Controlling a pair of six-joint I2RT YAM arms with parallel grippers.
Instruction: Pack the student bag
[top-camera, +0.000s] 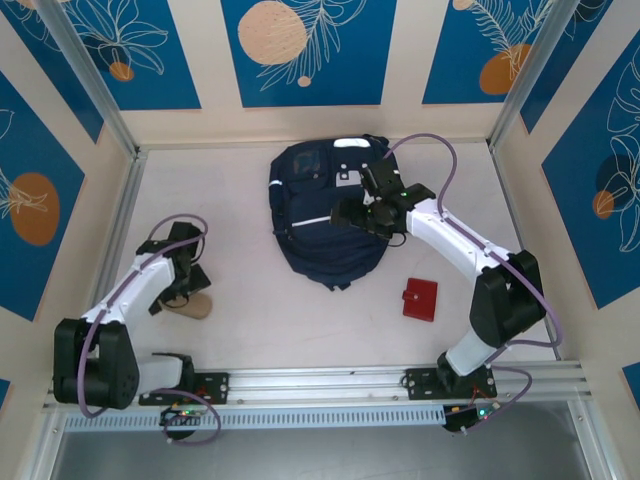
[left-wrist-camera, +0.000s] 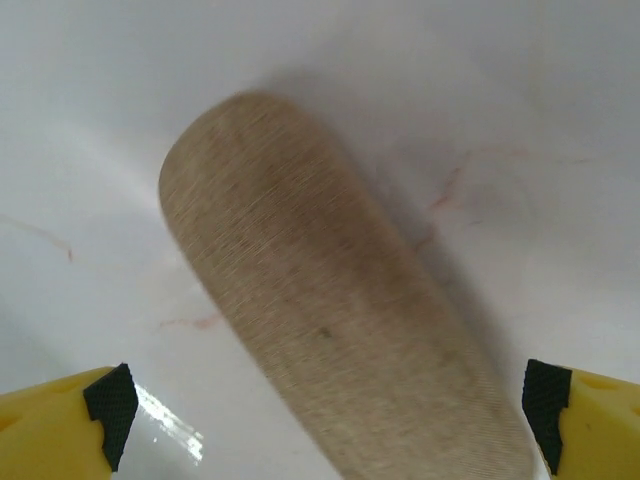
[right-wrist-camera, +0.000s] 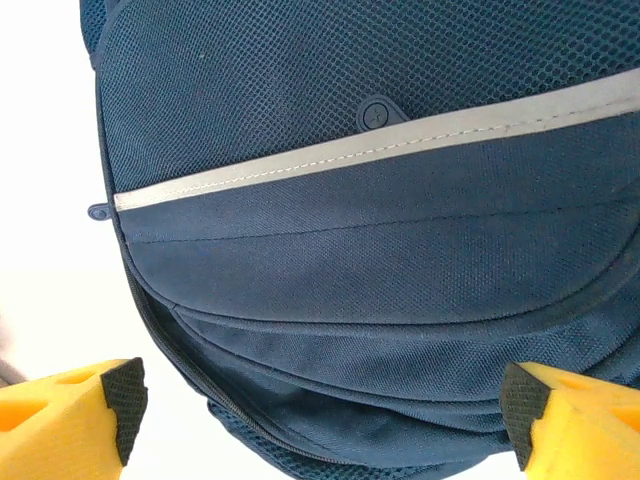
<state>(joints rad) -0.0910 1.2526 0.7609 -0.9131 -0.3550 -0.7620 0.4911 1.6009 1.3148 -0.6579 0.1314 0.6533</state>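
The student bag lies flat at the far middle of the table. The right gripper hovers just over the bag's right side, fingers spread wide and holding nothing. Its wrist view looks down on a grey-striped front panel and a zip seam that seems shut, though I cannot tell for certain. That is the main hazard: with no mouth visibly open, anything brought over would be pushed against closed fabric. A pinch on slack cloth rather than on a zip pull would likely drag or bunch the whole bag instead of opening it. At the near left, the left gripper hangs over a tan oblong piece lying on the table, its fingers wide apart on either side and touching nothing. The piece runs slantwise between them, so closing from this angle could catch it off-centre and let it twist or slide out. A red wallet lies at the near right, apart from the bag and beside the right arm, so a low sweep of that arm could knock it away.
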